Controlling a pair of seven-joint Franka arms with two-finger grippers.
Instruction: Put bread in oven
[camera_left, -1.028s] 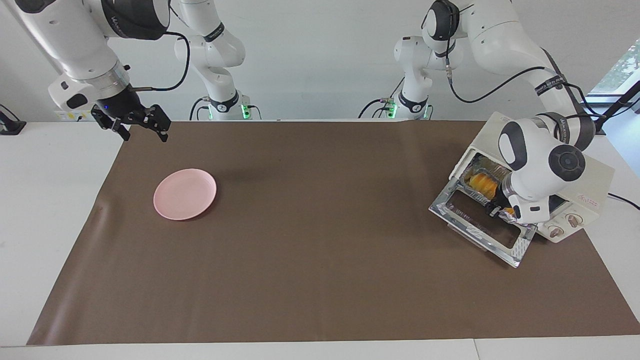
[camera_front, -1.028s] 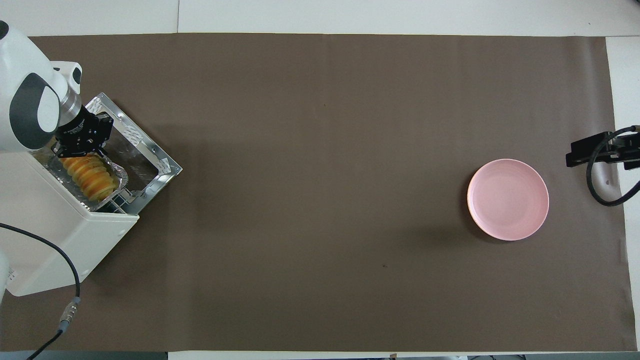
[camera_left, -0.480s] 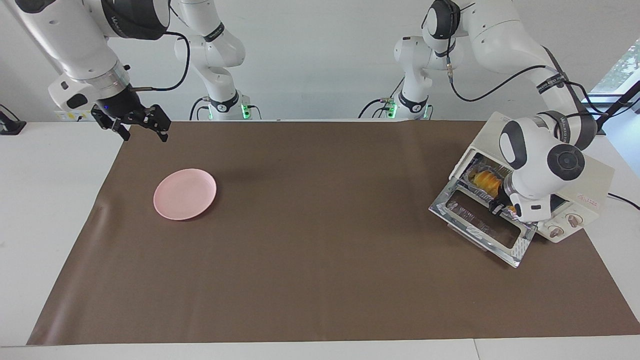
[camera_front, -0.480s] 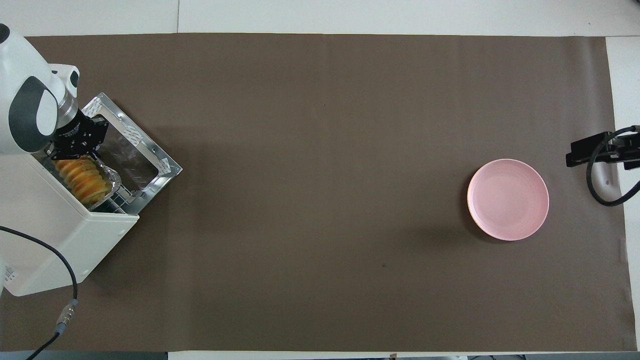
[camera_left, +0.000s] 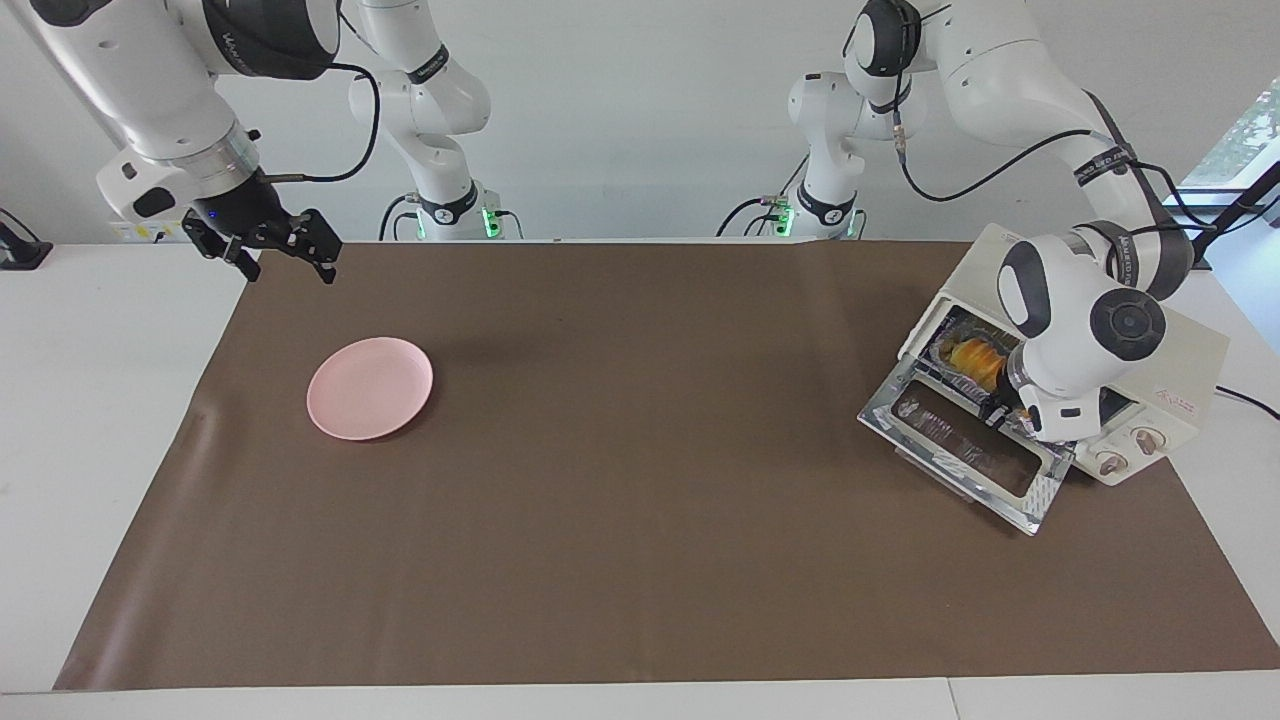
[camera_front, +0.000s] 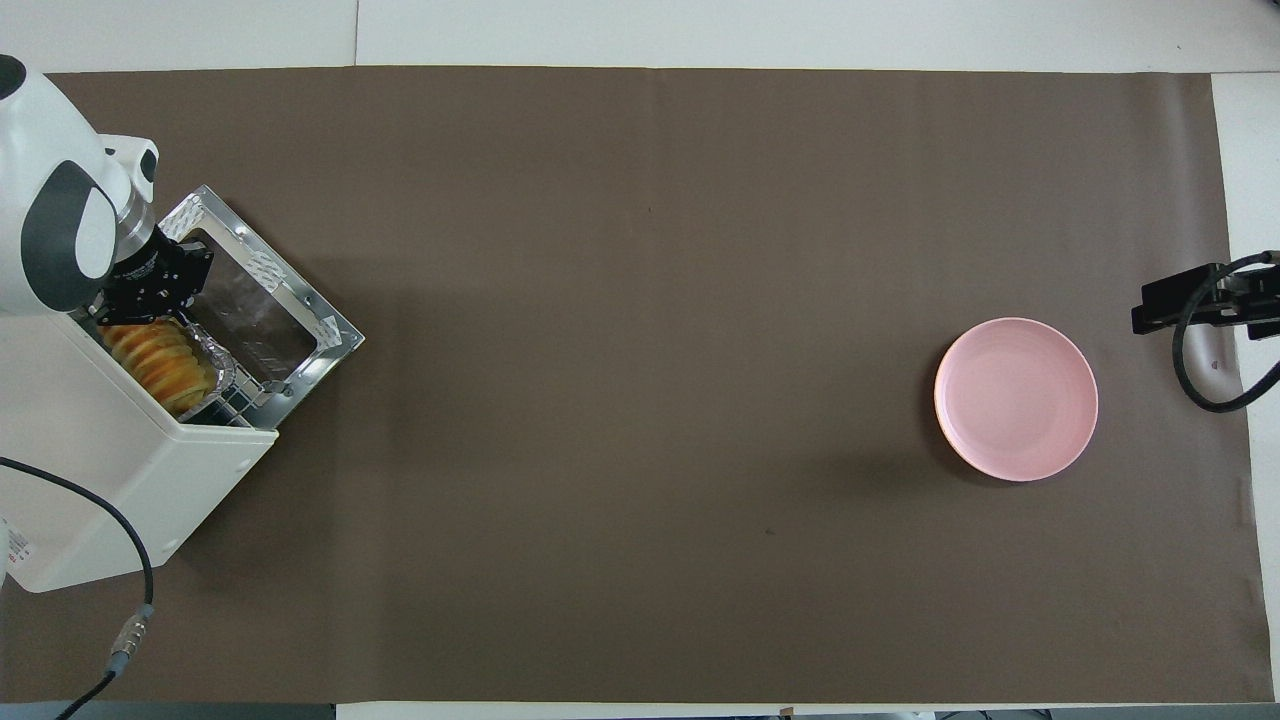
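1. A matt brown sheet (camera_left: 640, 520), smooth and paper-like, is spread over the white table (camera_left: 100, 400).
2. The oven (camera_front: 110, 480) is cased in smooth cream-white shell; its dropped door (camera_left: 965, 455), beneath the left pincer (camera_left: 1003, 412), is glass framed in shiny metal.
3. The bread (camera_front: 155, 360) looks ridged and golden, held in a crinkled silver foil tray (camera_front: 222, 368).
4. The pink plate (camera_left: 370, 388) looks smooth and faintly glossy.

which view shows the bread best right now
The overhead view: the bread lies in its foil tray just inside the oven mouth, its ridged top showing beside the left gripper. In the facing view only a small part shows in the opening, the left arm's wrist covering the rest.
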